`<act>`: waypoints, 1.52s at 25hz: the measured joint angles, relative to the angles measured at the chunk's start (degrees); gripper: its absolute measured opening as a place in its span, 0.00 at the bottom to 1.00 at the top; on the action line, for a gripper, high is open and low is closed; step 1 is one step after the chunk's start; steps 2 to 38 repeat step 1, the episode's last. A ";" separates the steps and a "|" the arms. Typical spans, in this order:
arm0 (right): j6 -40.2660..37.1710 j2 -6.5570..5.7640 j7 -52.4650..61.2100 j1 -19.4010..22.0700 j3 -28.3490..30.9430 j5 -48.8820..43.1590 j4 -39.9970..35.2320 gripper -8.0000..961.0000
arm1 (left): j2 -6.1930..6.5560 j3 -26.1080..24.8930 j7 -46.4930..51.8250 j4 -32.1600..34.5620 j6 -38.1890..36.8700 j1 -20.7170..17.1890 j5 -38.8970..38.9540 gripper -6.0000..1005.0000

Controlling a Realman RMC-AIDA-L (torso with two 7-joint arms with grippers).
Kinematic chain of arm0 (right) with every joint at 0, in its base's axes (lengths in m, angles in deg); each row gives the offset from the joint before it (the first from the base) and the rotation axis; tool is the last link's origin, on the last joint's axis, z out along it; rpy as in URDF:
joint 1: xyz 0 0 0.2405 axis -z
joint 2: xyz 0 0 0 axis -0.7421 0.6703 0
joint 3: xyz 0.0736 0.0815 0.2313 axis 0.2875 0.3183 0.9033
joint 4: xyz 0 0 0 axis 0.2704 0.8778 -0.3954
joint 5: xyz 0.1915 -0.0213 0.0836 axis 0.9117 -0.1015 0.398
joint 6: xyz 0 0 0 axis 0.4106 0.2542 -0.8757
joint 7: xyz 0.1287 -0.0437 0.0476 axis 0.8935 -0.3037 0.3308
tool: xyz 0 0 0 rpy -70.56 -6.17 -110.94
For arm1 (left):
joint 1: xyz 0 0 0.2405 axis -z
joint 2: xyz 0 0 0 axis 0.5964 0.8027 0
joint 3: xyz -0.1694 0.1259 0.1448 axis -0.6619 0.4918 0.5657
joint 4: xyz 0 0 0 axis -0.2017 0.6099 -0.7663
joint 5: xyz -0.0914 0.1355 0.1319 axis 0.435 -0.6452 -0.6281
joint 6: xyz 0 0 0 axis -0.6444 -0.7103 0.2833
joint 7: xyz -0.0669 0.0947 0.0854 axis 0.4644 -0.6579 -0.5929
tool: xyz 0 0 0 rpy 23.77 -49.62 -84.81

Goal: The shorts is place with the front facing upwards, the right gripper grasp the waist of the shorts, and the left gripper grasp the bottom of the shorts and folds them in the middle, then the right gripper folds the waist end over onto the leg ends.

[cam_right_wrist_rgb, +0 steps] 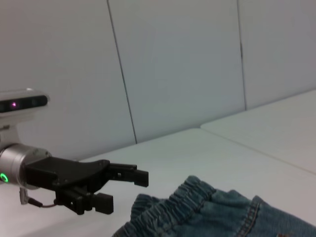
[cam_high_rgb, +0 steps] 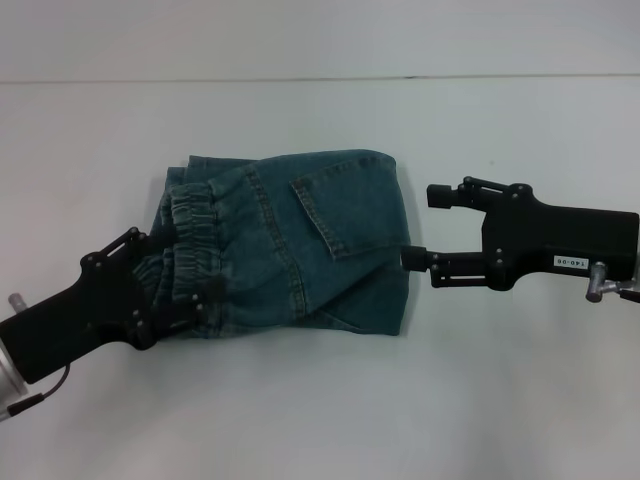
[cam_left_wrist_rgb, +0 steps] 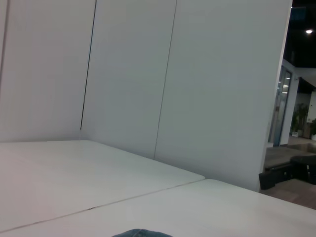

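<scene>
The shorts [cam_high_rgb: 300, 250] lie folded into a compact blue-green denim bundle in the middle of the white table, with a stitched pocket [cam_high_rgb: 340, 212] facing up. The waist of the shorts [cam_high_rgb: 190, 215] is a crinkled elastic band at the bundle's left end, also seen in the right wrist view [cam_right_wrist_rgb: 197, 195]. The leg hems are hidden. My left gripper [cam_high_rgb: 172, 270] stands open over that left end, its fingers straddling the gathered denim; the right wrist view shows the left gripper [cam_right_wrist_rgb: 126, 190] with its fingers apart. My right gripper [cam_high_rgb: 421, 227] is open at the bundle's right folded edge, lower fingertip above the cloth.
The white table [cam_high_rgb: 520, 400] stretches around the shorts, with a seam line across its far side [cam_high_rgb: 300, 78]. White wall panels [cam_left_wrist_rgb: 128, 74] stand behind it. A sliver of denim [cam_left_wrist_rgb: 140, 233] shows in the left wrist view.
</scene>
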 joint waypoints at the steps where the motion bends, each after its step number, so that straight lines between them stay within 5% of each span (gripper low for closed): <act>1: 0.07 -0.02 0.29 -0.05 -0.07 -0.35 -0.11 0.98 | -0.02 0.05 -0.03 0.02 0.00 -0.08 0.01 0.94; 38: 0.07 -0.02 0.29 -0.05 -0.07 -0.35 -0.11 0.98 | -0.02 0.05 -0.03 0.02 0.00 -0.08 0.01 0.94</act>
